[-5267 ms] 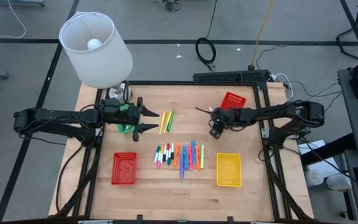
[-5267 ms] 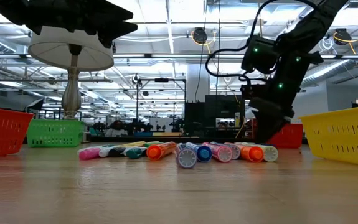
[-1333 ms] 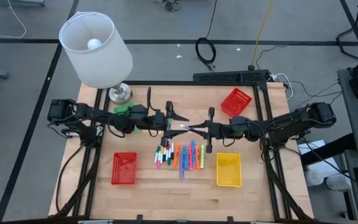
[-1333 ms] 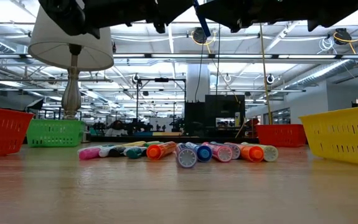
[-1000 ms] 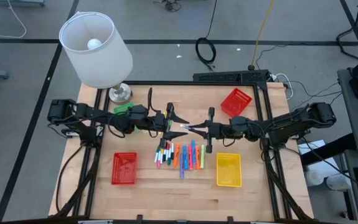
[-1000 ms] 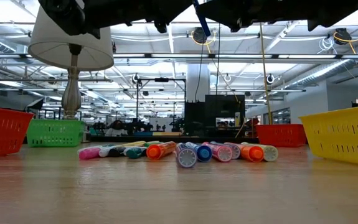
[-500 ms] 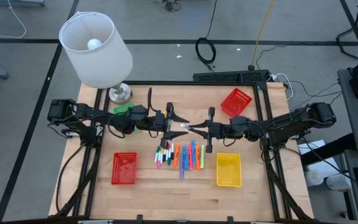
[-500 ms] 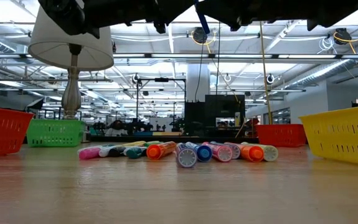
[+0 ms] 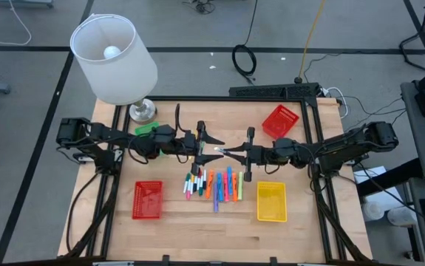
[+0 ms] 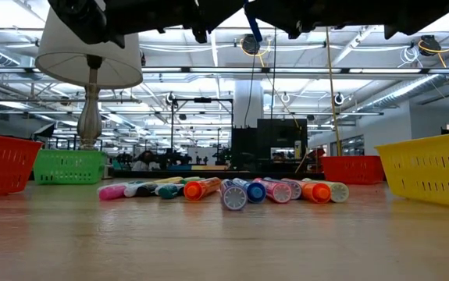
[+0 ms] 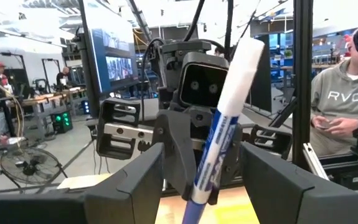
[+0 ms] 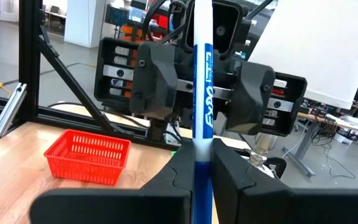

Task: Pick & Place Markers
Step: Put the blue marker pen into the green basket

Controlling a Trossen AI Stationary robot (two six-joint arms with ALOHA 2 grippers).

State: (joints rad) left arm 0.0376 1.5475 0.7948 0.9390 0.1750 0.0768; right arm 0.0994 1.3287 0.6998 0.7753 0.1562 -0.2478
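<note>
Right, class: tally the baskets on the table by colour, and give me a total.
Red baskets: 2
Green basket: 1
Yellow basket: 1
Total: 4

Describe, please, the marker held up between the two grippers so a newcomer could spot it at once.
Above the row of markers on the wooden table, the right gripper and left gripper meet. The blue-and-white marker is pinched there by the right gripper, the only one off the table.
</note>
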